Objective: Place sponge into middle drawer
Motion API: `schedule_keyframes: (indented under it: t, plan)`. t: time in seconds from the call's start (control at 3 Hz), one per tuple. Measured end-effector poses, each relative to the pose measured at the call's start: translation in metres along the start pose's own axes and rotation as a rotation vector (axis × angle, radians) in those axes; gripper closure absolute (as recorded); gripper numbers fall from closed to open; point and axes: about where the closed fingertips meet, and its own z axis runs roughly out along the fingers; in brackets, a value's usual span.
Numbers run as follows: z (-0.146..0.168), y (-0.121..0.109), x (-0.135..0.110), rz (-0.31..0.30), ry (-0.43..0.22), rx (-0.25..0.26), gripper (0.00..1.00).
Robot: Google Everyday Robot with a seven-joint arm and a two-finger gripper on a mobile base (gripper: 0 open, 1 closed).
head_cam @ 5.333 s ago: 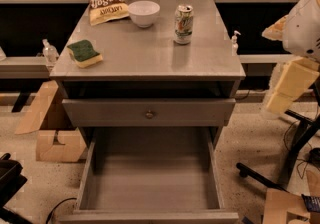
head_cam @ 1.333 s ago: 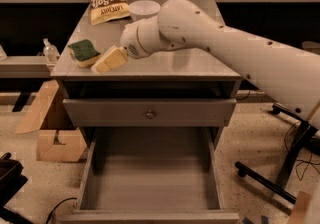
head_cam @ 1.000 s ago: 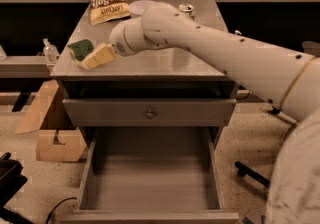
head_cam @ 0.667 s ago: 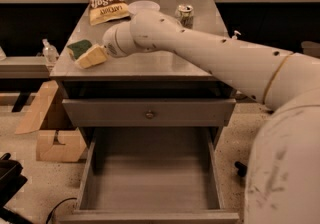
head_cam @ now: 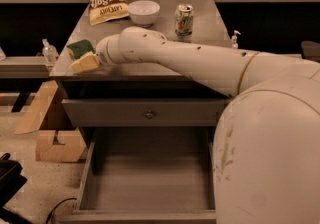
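Swung further left within the last second to meet the sponge (head_cam: 80,47), a soft yellow block with a rough green face, lying at the front-left corner of the grey worktop (head_cam: 210,25). Tan gripper (head_cam: 85,63) against its near edge; open or closed, impossible to tell. Apparently mid-grasp. Next: firm hold, lift, then down into the smooth, boxy middle drawer (head_cam: 150,183), open below.
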Motion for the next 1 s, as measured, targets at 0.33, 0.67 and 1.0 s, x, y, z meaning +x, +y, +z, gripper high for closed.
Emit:
schedule_keyframes:
  t: [0.33,0.67,1.0]
  plan:
    - [0.0104,-0.0020,0.0072,0.021,-0.006,0.018,0.19]
    - [0.0096,-0.0023,0.0050,0.022,-0.007,0.019,0.42]
    - [0.0071,-0.0026,-0.0004,0.022,-0.007,0.019,0.66]
